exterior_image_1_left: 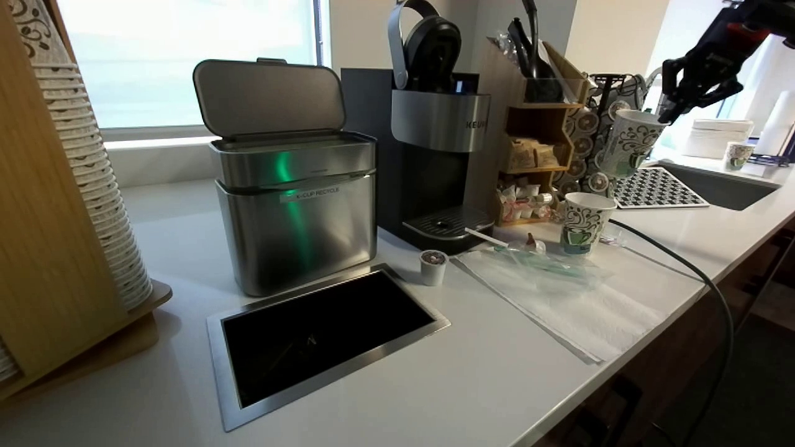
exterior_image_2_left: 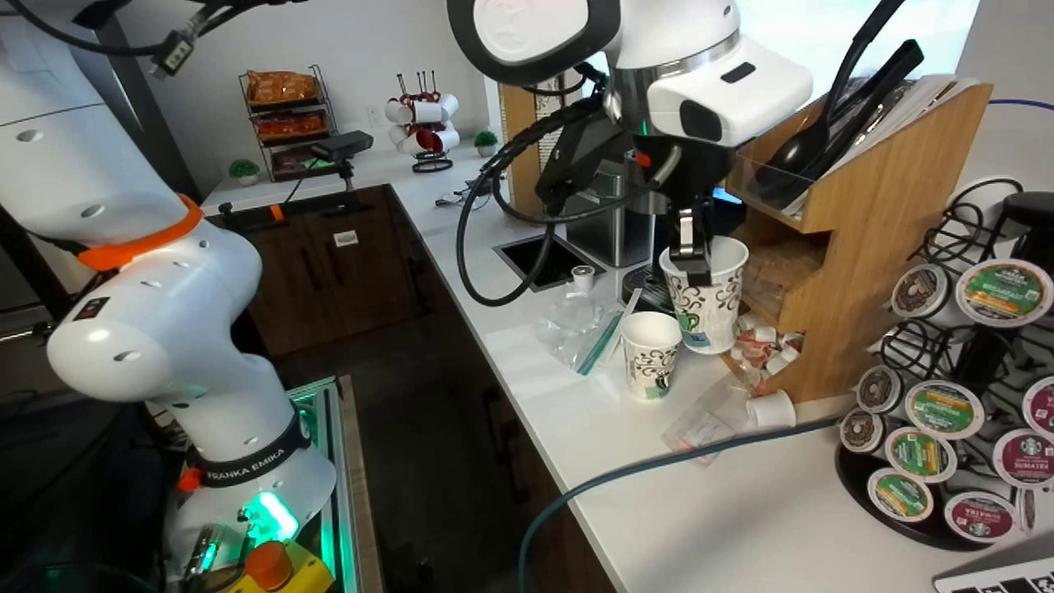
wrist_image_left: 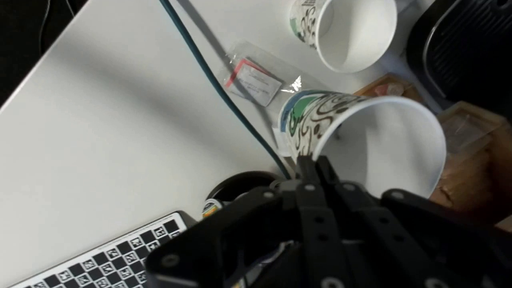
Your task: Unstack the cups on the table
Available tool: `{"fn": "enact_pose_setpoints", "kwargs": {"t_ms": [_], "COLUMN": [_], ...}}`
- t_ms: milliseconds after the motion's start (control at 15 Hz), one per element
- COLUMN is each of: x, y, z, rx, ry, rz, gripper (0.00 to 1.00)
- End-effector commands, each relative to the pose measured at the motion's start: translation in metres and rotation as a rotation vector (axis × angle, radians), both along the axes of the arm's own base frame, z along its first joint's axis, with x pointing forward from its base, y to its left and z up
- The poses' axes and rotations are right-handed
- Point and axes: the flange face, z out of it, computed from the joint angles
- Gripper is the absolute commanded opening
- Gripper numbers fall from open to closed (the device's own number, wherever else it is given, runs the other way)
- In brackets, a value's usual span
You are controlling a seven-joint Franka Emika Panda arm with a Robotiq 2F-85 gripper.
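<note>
The black jointed gripper (wrist_image_left: 317,163) pinches a white, brown-swirled, tapered paper cup (wrist_image_left: 372,138) by the rim, 2 fingers (wrist_image_left: 307,170) nearly together.

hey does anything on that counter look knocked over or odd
A small white container seems to lie on its side near the wooden shelf, as if knocked over, and a teal cable trails across the counter and over its edge, where it could snag.

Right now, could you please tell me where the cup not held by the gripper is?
In an exterior view, the free cup stands upright on the white countertop, right of the green-edged plastic bag and left of the held cup.
</note>
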Motion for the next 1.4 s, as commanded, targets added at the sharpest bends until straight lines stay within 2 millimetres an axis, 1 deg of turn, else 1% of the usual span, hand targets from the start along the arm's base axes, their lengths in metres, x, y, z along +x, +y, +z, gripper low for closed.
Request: {"fn": "enact_pose_setpoints", "kwargs": {"t_ms": [0, 67, 133, 200, 267, 333, 400, 467, 600, 667, 933, 1133, 1333], "x": [-0.028, -0.039, -0.044, -0.056, -0.063, -0.068, -0.071, -0.068, -0.065, -0.060, -0.050, -0.046, -0.046], "y": [-0.040, -0.051, -0.061, -0.071, -0.081, -0.089, -0.095, -0.099, -0.099, -0.098, -0.090, -0.089, -0.092], "z": [-0.012, -0.019, -0.027, -0.039, -0.051, -0.065, -0.074, -0.086, -0.104, -0.113, -0.137, -0.140, -0.135], "rx": [0.025, 0.032, 0.037, 0.048, 0.063, 0.071, 0.074, 0.080, 0.132, 0.151, 0.269, 0.265, 0.202], "ry": [0.016, 0.034, 0.050, 0.066, 0.081, 0.081, 0.073, 0.053, 0.014, -0.003, -0.009, 0.011, 0.051], "rz": [-0.197, -0.250, -0.300, -0.351, -0.403, -0.458, -0.511, -0.565, -0.623, -0.643, -0.692, -0.704, -0.694], "gripper": [0.01, 0.01, 0.01, 0.01, 0.01, 0.01, 0.01, 0.01, 0.01, 0.01, 0.01, 0.01, 0.01]}}
